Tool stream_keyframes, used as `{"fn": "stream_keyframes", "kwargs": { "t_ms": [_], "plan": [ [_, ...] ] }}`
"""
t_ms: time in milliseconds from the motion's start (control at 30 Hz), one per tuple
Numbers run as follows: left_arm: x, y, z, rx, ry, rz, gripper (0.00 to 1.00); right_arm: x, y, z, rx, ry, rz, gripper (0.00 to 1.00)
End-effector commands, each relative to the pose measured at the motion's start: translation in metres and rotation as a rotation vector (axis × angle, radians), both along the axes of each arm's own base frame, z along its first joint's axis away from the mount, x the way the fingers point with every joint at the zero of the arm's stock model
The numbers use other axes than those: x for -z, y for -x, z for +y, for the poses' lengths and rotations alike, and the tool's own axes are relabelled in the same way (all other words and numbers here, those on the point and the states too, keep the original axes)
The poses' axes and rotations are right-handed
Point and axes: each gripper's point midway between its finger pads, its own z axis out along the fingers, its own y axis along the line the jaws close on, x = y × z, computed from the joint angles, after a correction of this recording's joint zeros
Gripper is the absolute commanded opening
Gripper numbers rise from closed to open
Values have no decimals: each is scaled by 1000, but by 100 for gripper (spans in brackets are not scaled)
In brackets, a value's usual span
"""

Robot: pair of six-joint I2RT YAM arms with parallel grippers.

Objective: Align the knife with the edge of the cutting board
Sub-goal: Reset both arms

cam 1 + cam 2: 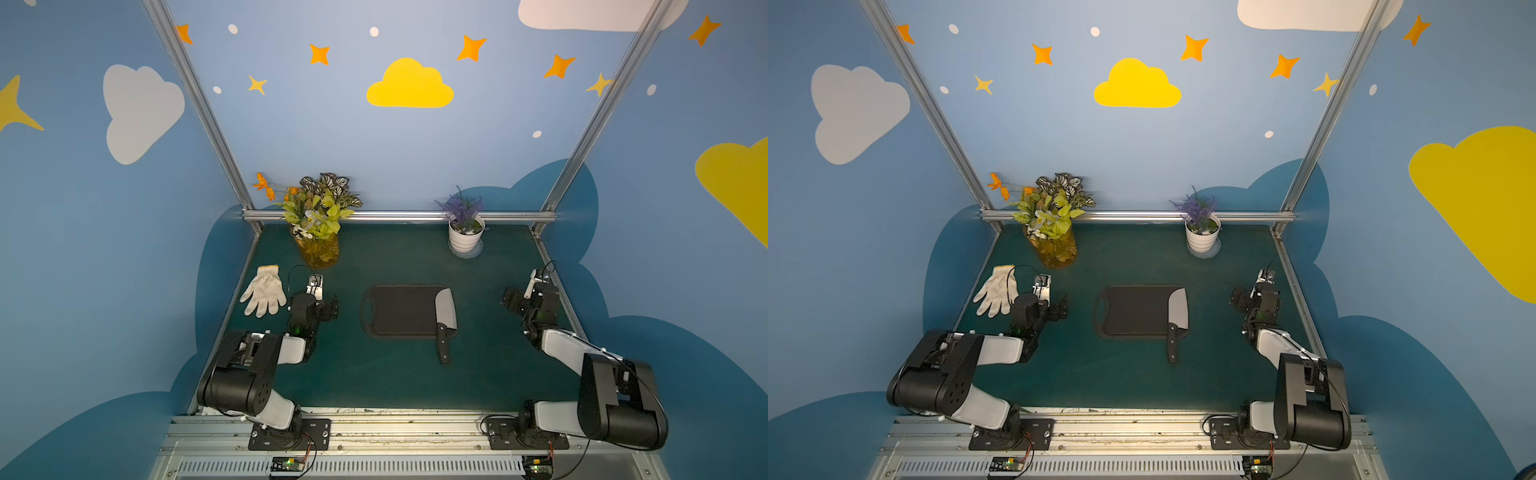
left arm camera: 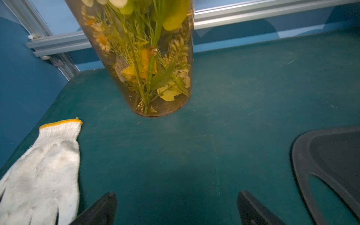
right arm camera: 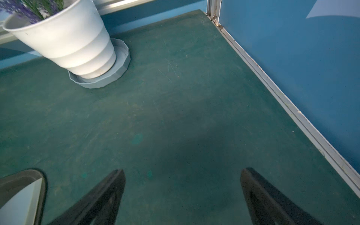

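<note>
In both top views the black cutting board (image 1: pixel 399 309) (image 1: pixel 1133 309) lies mid-table, its handle hole to the left. The knife (image 1: pixel 446 307) (image 1: pixel 1178 309) rests along the board's right end, blade on the board, black handle sticking out over the near edge onto the mat. My left gripper (image 1: pixel 330 309) (image 2: pixel 176 194) hovers left of the board, open and empty. On the other side, well apart from the board, my right gripper (image 1: pixel 509 299) (image 3: pixel 182 171) is open and empty too. The right wrist view catches a board corner (image 3: pixel 23 173) with the blade (image 3: pixel 21 200) on it.
A white glove (image 1: pixel 264 291) (image 2: pixel 42 171) lies by the left wall beside my left arm. A glass vase of flowers (image 1: pixel 318 245) (image 2: pixel 148 68) stands at the back left. A white pot of lavender (image 1: pixel 465 235) (image 3: pixel 64 39) stands at the back right. Aluminium rails edge the green mat.
</note>
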Motion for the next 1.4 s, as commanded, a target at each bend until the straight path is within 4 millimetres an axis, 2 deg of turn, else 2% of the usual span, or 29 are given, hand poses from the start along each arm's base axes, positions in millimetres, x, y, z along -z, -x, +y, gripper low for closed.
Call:
{"fn": "stream_keyframes", "kwargs": {
  "t_ms": [0, 100, 233, 333, 1367],
  "plan": [
    [-12, -7, -9, 53, 1, -50, 100, -9, -7, 7, -38, 32, -78, 98],
    [-12, -9, -10, 62, 8, -47, 100, 2, -5, 19, -76, 76, -95, 98],
    [-11, -7, -22, 146, 15, -41, 100, 1, -18, 44, -219, 202, -131, 98],
    [-9, -10, -19, 158, 59, -14, 100, 10, -18, 36, -166, 136, -28, 98],
    [-11, -8, -19, 153, 49, -31, 100, 9, -17, 36, -167, 136, -35, 98]
  ]
}}
